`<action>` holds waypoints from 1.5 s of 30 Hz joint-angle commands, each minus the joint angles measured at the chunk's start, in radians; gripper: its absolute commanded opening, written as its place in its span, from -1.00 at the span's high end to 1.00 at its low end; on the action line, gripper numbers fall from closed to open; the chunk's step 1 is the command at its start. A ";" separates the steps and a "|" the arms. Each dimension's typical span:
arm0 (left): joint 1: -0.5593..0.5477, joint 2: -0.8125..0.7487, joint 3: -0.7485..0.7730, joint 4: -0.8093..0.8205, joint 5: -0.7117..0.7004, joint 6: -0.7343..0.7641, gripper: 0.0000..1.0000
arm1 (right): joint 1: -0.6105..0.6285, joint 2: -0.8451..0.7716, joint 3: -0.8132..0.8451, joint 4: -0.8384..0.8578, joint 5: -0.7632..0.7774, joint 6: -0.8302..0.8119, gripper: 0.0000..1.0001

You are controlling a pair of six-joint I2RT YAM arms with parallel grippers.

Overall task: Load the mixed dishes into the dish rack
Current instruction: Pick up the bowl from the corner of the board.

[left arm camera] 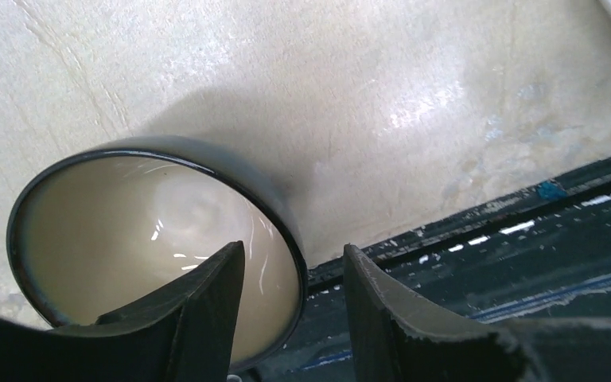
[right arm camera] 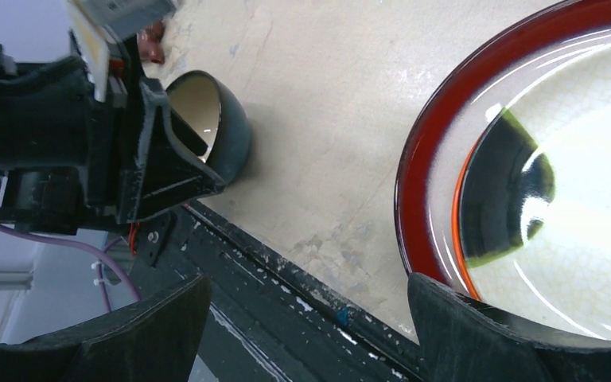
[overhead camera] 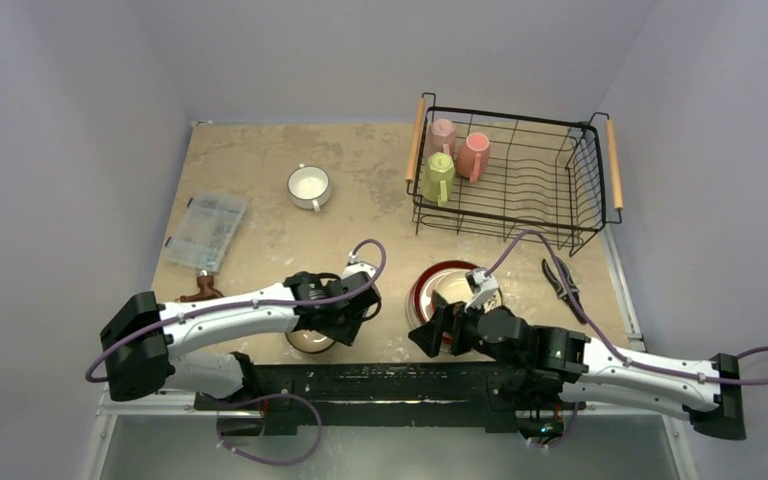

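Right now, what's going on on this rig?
Dish loading, partway through. The left claw straddles the teal bowl at its rim, one finger inside, not yet clamped. The right claw hangs open at the near edge of the red-rimmed plate. The dish rack already holds three mugs; the white mug is out on the table.

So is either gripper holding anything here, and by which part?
Nothing yet. Left gripper straddles the teal bowl at its near rim, unclamped; right gripper open, empty.

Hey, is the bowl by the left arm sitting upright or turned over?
Upright: the bowl rests on the table with its cream inside facing up.
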 commanded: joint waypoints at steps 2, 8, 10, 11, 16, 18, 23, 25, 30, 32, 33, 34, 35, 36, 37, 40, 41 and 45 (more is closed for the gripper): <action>-0.023 0.057 0.041 -0.031 -0.097 -0.025 0.10 | 0.002 -0.096 0.046 -0.151 0.111 0.020 -0.90; -0.037 0.085 0.017 -0.012 -0.105 -0.037 0.15 | 0.002 -0.188 0.116 -0.220 0.160 0.015 -0.96; -0.041 0.098 0.014 -0.007 -0.106 -0.043 0.16 | 0.002 -0.199 0.155 -0.272 0.194 0.024 -0.96; -0.044 0.106 0.013 -0.005 -0.106 -0.043 0.17 | 0.002 -0.205 0.175 -0.297 0.214 0.025 -0.96; -0.061 0.146 0.015 -0.001 -0.112 -0.051 0.25 | 0.002 -0.282 0.229 -0.387 0.287 0.059 -0.96; -0.066 0.158 0.015 0.002 -0.114 -0.054 0.30 | 0.003 -0.334 0.220 -0.392 0.300 0.081 -0.96; -0.080 0.163 0.018 -0.002 -0.120 -0.053 0.59 | 0.002 -0.455 0.190 -0.386 0.308 0.102 -0.95; -0.081 0.155 0.018 -0.006 -0.121 -0.050 0.73 | 0.002 -0.479 0.188 -0.388 0.308 0.103 -0.95; -0.082 0.097 0.025 -0.011 -0.120 -0.029 0.94 | 0.002 -0.464 0.188 -0.392 0.310 0.110 -0.95; -0.082 0.066 0.042 -0.013 -0.119 -0.008 1.00 | 0.002 -0.443 0.191 -0.397 0.309 0.116 -0.95; -0.082 0.046 0.055 -0.014 -0.117 0.005 1.00 | 0.002 -0.434 0.193 -0.398 0.309 0.116 -0.95; -0.081 0.026 0.070 -0.009 -0.109 0.026 1.00 | 0.002 -0.423 0.193 -0.399 0.308 0.117 -0.95; -0.080 0.005 0.088 0.001 -0.094 0.053 1.00 | 0.002 -0.416 0.193 -0.399 0.307 0.117 -0.95; -0.079 -0.020 0.109 0.010 -0.082 0.081 1.00 | 0.002 -0.409 0.194 -0.397 0.305 0.117 -0.95; -0.077 -0.046 0.132 0.015 -0.074 0.109 1.00 | 0.002 -0.404 0.194 -0.397 0.304 0.116 -0.95; -0.039 -0.121 0.228 0.029 -0.029 0.201 1.00 | 0.002 -0.388 0.193 -0.395 0.299 0.114 -0.95; -0.003 -0.156 0.272 0.041 0.003 0.228 1.00 | 0.002 -0.382 0.191 -0.392 0.296 0.112 -0.95; 0.172 -0.264 0.341 0.180 0.302 0.285 1.00 | 0.002 -0.337 0.194 -0.390 0.291 0.114 -0.95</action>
